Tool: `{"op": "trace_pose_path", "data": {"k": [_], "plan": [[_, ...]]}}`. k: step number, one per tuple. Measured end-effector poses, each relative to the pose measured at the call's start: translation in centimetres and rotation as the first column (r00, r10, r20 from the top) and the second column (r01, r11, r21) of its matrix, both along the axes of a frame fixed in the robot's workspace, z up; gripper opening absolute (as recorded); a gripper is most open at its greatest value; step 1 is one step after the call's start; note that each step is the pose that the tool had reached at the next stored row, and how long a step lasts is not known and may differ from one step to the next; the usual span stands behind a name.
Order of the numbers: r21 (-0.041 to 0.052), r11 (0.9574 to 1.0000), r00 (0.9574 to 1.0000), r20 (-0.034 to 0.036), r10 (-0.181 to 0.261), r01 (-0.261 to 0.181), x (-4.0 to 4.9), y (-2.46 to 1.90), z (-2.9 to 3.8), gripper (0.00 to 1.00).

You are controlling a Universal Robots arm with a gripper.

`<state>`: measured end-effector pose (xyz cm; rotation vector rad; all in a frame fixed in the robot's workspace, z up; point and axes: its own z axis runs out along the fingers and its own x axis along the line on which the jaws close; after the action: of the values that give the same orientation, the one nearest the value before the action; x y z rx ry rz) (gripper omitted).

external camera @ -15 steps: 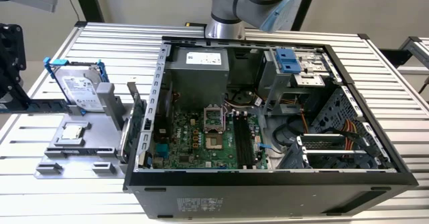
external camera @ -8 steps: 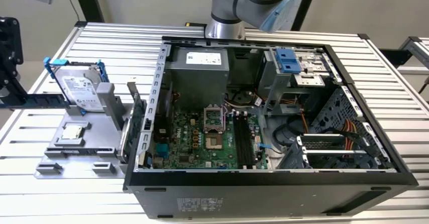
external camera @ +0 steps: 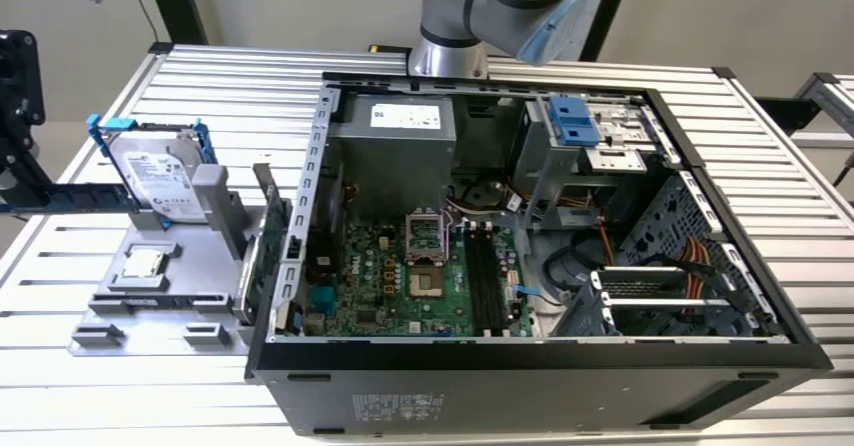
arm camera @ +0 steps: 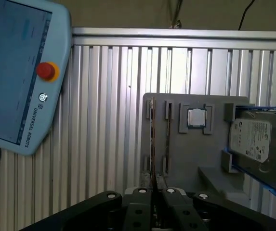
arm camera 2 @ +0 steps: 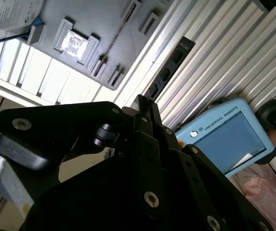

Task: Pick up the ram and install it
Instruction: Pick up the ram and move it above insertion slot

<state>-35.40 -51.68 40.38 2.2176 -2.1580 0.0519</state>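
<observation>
Ribbed aluminium table (arm camera: 104, 120) | end effector (arm camera: 154, 193) clamps thin, dark-chipped ram (arm camera 2: 169, 72)

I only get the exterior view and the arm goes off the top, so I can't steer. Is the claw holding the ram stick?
Observer: Yes. In both wrist views the gripper is shut on the ram stick, which pokes straight out past its tips.
Operator: Anything else I'm missing?
Observer: In the first wrist view a blue tablet with a red button lies on the slatted table, apart from the grey tray.
</observation>
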Motion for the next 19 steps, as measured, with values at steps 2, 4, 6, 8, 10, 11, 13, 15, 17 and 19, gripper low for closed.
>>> {"op": "trace_pose_path", "data": {"k": [2,4,6,8,10,11,13,15,17,19], "plan": [[0.0003,1.0000,1.0000,0.0002,0.000,0.000,0.37,0.00,-0.02,0.00],[0.0002,1.0000,1.0000,-0.0001,0.000,0.000,0.80,-0.01,-0.02,0.00],[0.0003,1.0000,1.0000,-0.0004,0.000,0.000,1.19,-0.01,-0.02,0.00],[0.0003,1.0000,1.0000,-0.0008,0.000,0.000,1.52,-0.01,-0.02,0.00],[0.0003,1.0000,1.0000,-0.0011,0.000,0.000,1.84,-0.01,-0.02,0.00],[0.0002,1.0000,1.0000,-0.0014,0.000,0.000,1.97,-0.01,-0.02,0.00],[0.0003,1.0000,1.0000,-0.0014,0.000,0.000,2.02,0.00,-0.02,0.00],[0.0003,1.0000,1.0000,-0.0015,0.000,0.000,2.03,-0.01,-0.02,0.00],[0.0003,1.0000,1.0000,-0.0015,0.000,0.000,2.06,-0.01,-0.02,0.00],[0.0002,1.0000,1.0000,-0.0015,0.000,0.000,2.28,-0.01,-0.01,0.00]]}}
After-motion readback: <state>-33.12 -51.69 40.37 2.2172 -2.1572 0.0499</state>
